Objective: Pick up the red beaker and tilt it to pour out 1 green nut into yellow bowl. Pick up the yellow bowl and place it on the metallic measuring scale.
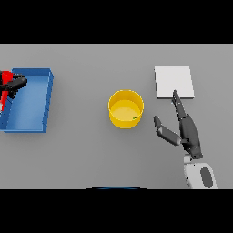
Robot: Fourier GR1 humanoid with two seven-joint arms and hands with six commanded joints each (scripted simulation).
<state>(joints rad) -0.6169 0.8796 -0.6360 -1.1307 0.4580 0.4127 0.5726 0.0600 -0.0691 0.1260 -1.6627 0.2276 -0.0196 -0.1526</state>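
We see the table (91,154) lit evenly and moderately bright, a flat mid grey from the upper edge of the frame to the lower, with no hot spot or glare anywhere. Light seems diffuse; we cannot tell its direction. Shadows are almost missing: only a faint darker rim hugs the yellow bowl (126,108), whose inner wall shades slightly. The blue tray (45,102) at the left shows darker walls than floor. Edges look soft throughout, and straight lines stay straight toward the corners.
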